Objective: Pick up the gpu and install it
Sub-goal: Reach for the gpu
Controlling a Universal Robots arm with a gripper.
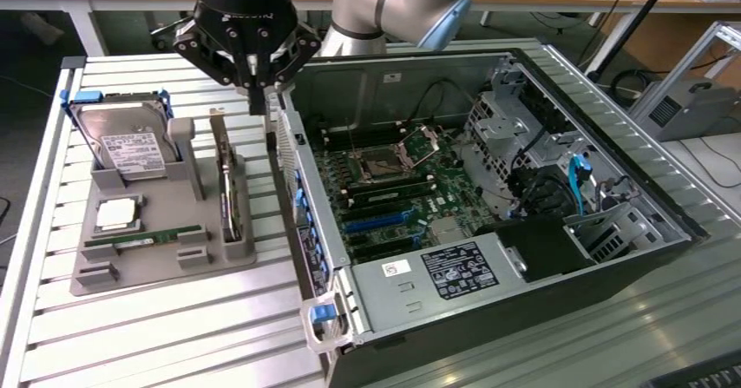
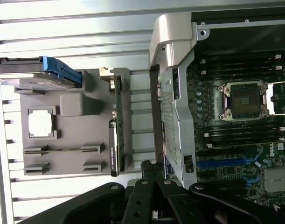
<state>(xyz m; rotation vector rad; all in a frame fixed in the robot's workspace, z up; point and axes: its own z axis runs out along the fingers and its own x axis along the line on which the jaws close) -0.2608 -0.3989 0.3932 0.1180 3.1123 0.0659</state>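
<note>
The gpu (image 1: 232,199) stands on its long edge in a slot of the grey holder (image 1: 151,266), its black cooler side and silver bracket showing. In the wrist view the gpu (image 2: 115,140) is edge-on in the holder (image 2: 72,105). My gripper (image 1: 257,101) hangs shut and holds nothing, just above the gap between the holder's far end and the open computer case's (image 1: 487,188) near wall. It is a little beyond and to the exterior view's right of the card. Its black fingers (image 2: 149,186) point down beside that wall.
The holder also carries a hard drive (image 1: 125,149) in a blue frame, a CPU (image 1: 117,214) and a RAM stick (image 1: 145,240). Inside the case lie the motherboard with its CPU socket (image 1: 388,161) and blue slots (image 1: 377,223). Slatted table surface surrounds everything.
</note>
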